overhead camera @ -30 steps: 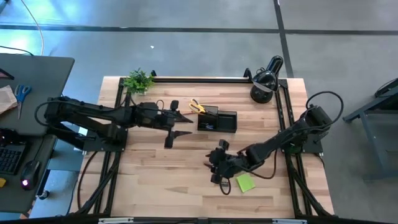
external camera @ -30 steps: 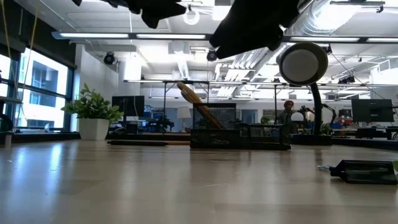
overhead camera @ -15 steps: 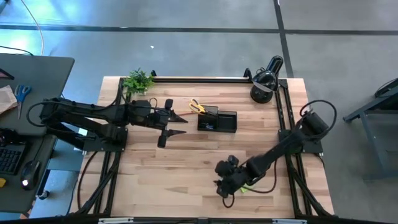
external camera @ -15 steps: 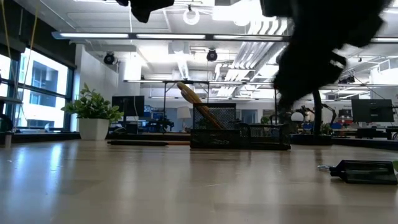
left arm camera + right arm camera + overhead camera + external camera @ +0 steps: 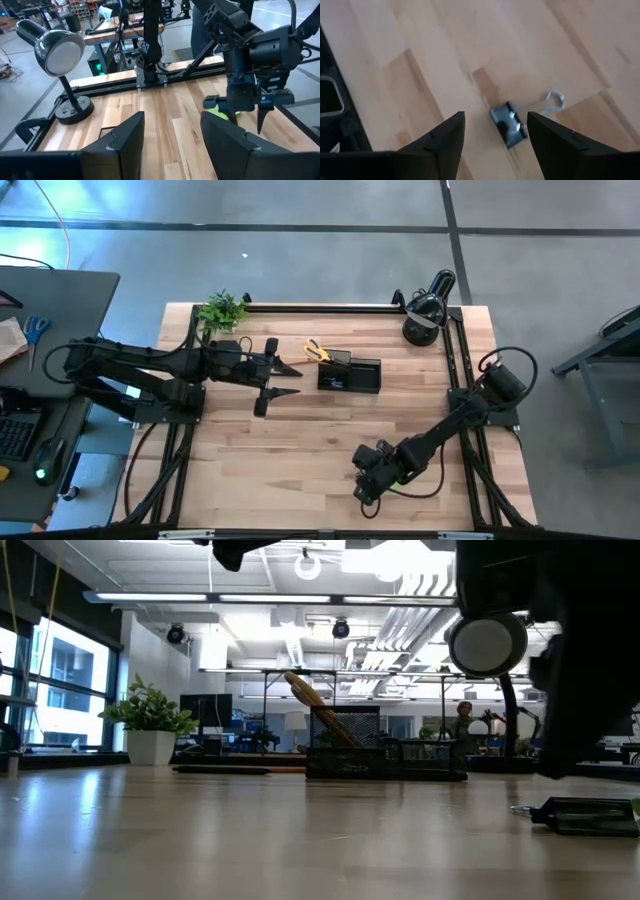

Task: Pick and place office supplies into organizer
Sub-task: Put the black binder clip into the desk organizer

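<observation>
Right gripper (image 5: 366, 485) jaws spread wide, empty, low over the light wooden table (image 5: 300, 440); small black binder clip (image 5: 509, 125) with wire handles lies on the wood between and just ahead of its fingers (image 5: 445, 137), lime-green sticky-note pad (image 5: 220, 112) tucked under that arm. Left gripper (image 5: 283, 379) also wide and empty, hanging above the table, with the black mesh organizer tray (image 5: 350, 374) just beyond its tips, yellow-handled scissors (image 5: 317, 351) sticking out of the taller section. Black domed desk lamp (image 5: 425, 308) sits at the far corner.

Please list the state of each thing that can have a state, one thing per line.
Left gripper: open, empty, beside the organizer.
Right gripper: open, empty, above the binder clip.
Binder clip: lying on the table, not held.
Organizer: upright, scissors inside.
Lamp: standing; lit or not, unclear.
</observation>
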`<state>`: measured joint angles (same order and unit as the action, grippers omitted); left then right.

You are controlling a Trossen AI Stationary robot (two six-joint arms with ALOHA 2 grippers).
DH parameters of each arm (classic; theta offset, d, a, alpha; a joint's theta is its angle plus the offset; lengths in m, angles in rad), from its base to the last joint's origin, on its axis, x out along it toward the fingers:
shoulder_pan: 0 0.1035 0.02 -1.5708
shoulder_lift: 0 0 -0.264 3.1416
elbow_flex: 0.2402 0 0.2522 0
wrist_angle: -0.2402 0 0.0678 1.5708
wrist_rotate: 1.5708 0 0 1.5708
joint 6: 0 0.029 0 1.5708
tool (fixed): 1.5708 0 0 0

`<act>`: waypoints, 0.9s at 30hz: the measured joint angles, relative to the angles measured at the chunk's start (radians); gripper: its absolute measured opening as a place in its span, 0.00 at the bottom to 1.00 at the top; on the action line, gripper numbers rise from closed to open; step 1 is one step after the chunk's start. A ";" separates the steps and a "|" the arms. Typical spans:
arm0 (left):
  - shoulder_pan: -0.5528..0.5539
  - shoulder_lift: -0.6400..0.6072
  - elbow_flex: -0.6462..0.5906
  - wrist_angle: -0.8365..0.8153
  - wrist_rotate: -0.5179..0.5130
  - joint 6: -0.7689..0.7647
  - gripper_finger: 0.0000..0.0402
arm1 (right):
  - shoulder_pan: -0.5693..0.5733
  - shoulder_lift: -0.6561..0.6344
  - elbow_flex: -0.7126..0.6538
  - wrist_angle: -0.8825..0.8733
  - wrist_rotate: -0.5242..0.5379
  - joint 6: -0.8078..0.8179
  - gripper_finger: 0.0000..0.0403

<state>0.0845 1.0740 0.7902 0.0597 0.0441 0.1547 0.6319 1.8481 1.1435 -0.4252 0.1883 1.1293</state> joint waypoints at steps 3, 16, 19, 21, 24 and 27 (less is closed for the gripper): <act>0.000 0.000 0.000 -0.001 -0.003 0.014 0.46 | 0.019 0.000 0.000 -0.004 0.002 0.000 0.48; 0.000 0.000 0.000 -0.011 -0.003 -0.002 0.46 | 0.030 0.047 0.003 -0.063 0.063 -0.120 0.41; 0.000 0.000 0.000 -0.011 -0.003 -0.002 0.46 | 0.032 0.056 0.005 -0.055 0.067 -0.150 0.40; 0.000 0.000 0.000 -0.013 -0.003 -0.003 0.46 | 0.032 0.056 0.005 -0.052 0.083 -0.171 0.40; 0.000 0.000 0.000 -0.021 -0.003 -0.003 0.46 | 0.034 0.058 0.003 -0.037 0.118 -0.212 0.40; 0.000 0.000 0.000 -0.025 -0.003 -0.004 0.46 | 0.030 0.061 0.002 -0.008 0.137 -0.253 0.40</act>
<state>0.0847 1.0744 0.7902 0.0342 0.0406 0.1510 0.6619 1.9091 1.1450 -0.4330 0.3254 0.8761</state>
